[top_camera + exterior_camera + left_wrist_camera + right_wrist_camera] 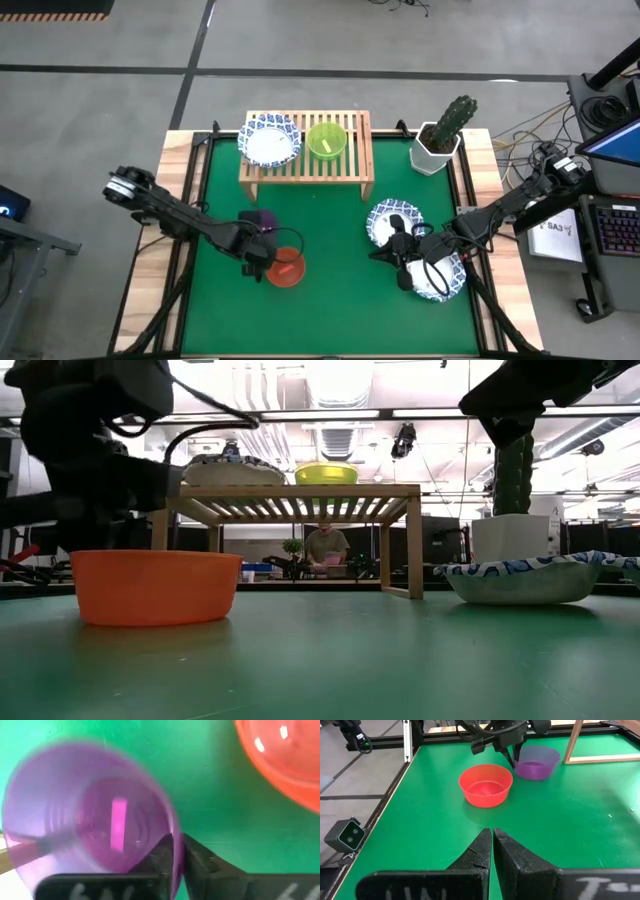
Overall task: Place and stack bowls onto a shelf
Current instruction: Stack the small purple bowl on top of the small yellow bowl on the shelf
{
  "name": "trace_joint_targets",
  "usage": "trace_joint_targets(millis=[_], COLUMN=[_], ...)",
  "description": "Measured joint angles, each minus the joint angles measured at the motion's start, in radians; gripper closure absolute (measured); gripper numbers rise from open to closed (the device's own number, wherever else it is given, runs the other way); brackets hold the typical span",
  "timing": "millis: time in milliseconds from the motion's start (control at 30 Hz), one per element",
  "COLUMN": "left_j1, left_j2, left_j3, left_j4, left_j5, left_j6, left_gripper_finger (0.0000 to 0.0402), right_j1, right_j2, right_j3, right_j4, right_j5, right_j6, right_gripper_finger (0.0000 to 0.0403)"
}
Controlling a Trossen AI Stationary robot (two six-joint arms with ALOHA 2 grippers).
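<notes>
My left gripper (pixel 265 238) is shut on the purple bowl (pixel 90 810), left of the table's middle; the bowl also shows in the right wrist view (pixel 536 762). A red bowl (pixel 285 269) sits on the green mat just near of it. My right gripper (pixel 492 837) is shut and empty, above the mat between two white blue-rimmed bowls (pixel 392 220) (pixel 440 277). The light-wood shelf (pixel 355 150) at the far middle carries a white blue-rimmed bowl (pixel 268 140) and a yellow-green bowl (pixel 326 140). My left gripper holds the purple bowl by its rim (pixel 172 827), one finger inside the bowl and one outside (pixel 200 860). The fingers come slanting down from above. The bowl stays mouth-up; I cannot tell whether its base is on the mat or just off it.
A white pot with a cactus (pixel 440 145) stands right of the shelf at the far right. Black frame rails (pixel 407 750) run along the mat's edges. A person (pixel 325 545) sits in the room behind the table. Open mat lies at the near middle (pixel 340 320).
</notes>
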Motion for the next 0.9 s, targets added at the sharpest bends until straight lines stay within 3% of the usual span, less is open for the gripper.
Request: trace_joint_targets(millis=[267,667,900], left_j1=[-0.016,-0.039,-0.028], left_j2=[-0.006,-0.008,-0.008], left_j3=[0.162,0.599,0.786], left_j4=[-0.164,-0.420,-0.403], left_j5=[0.015,0.012,-0.147], left_j6=[0.013,0.146,0.339], left_gripper_finger=[0.0400,0.0401,0.0401], right_j1=[0.000,0.000,0.000], right_j2=[0.000,0.000,0.000], right_j3=[0.000,0.000,0.000], right_j4=[-0.012,-0.023,-0.024], right_j5=[0.000,-0.001,-0.013], right_j6=[0.000,0.000,-0.007], right_gripper_finger=[0.0394,0.0394,0.0394])
